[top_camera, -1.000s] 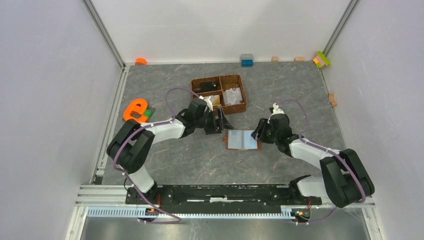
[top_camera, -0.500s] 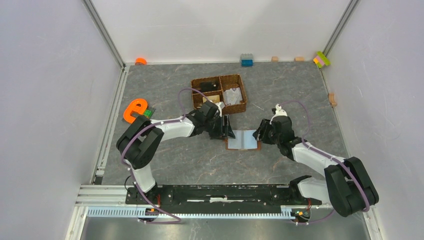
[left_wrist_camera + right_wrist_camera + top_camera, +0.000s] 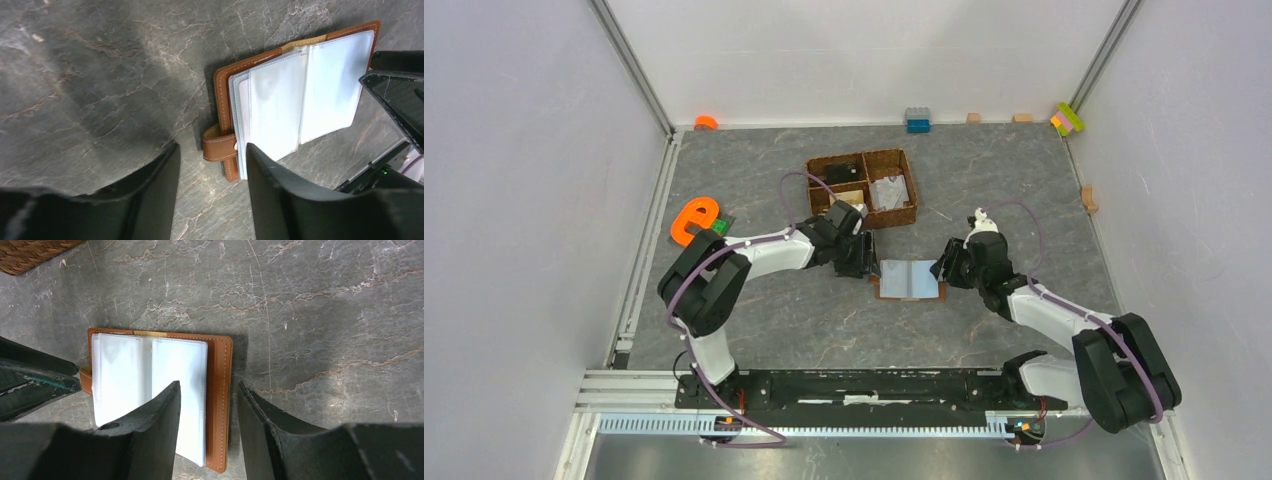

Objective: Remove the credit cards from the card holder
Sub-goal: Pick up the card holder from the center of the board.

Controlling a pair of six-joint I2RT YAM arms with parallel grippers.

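The card holder point(image 3: 909, 279) lies open on the grey table, brown cover down and pale grey-blue sleeves up. It also shows in the left wrist view point(image 3: 295, 100) and the right wrist view point(image 3: 150, 385). My left gripper point(image 3: 867, 262) is open and empty, low at the holder's left edge, its jaws either side of the brown strap tab point(image 3: 219, 147). My right gripper point(image 3: 942, 270) is open and empty, its jaws straddling the holder's right edge point(image 3: 220, 390). A gold-tan card point(image 3: 851, 197) and pale grey-white cards point(image 3: 890, 190) lie in the woven basket. I cannot tell whether the sleeves hold cards.
The brown woven compartment basket point(image 3: 906, 160) stands just behind the holder. An orange letter toy point(image 3: 692, 220) and a green block point(image 3: 721, 227) lie at the left. A blue-grey block point(image 3: 917, 120), small wooden blocks point(image 3: 973, 117) and coloured blocks point(image 3: 1067, 118) line the back wall.
My left gripper has come from beside the basket down to the holder's left edge. My right gripper has stayed at the right edge.
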